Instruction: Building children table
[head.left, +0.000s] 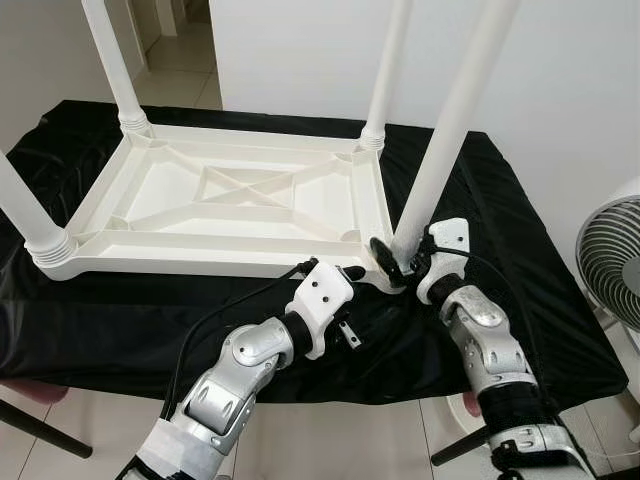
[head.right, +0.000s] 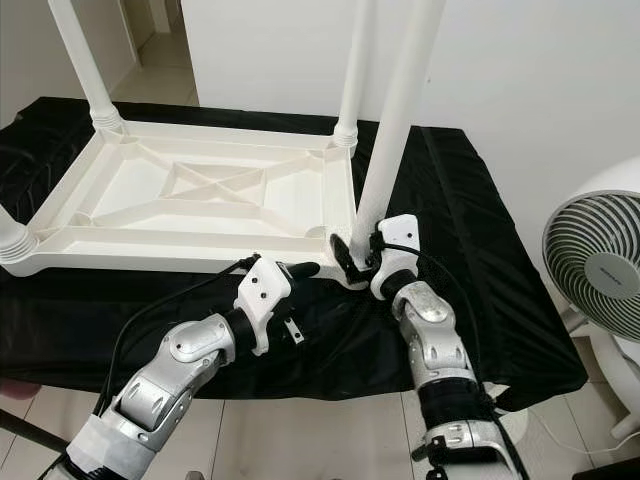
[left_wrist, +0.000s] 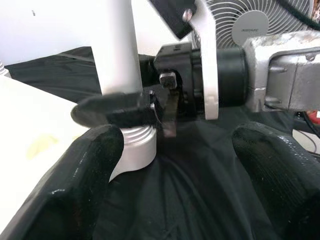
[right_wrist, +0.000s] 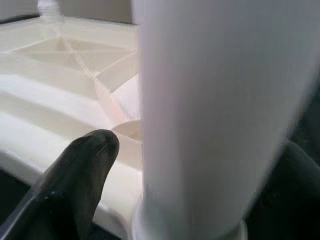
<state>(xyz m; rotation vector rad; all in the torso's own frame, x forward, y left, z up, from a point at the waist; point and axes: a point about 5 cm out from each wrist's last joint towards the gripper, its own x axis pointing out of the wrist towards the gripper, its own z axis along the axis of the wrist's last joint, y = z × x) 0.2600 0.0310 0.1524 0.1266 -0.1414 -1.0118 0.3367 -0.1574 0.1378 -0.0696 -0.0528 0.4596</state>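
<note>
While the left hand (head.left: 350, 275) waits released beside the near-right corner of the upturned table, its fingers spread and empty, the right hand (head.left: 400, 262) is clenched around the foot of the near-right leg (head.left: 445, 140), just where that leg meets its corner socket. The leg's long axis runs straight up from the hand, so any seating push or twist would, I judge, go along that vertical line; the right hand is the nearer and already on it. Beyond, the upturned white table (head.left: 225, 205) lies on the black cloth (head.left: 500, 220) with its other three legs standing. A fan (head.left: 612, 262) stands off to the right, well apart.
</note>
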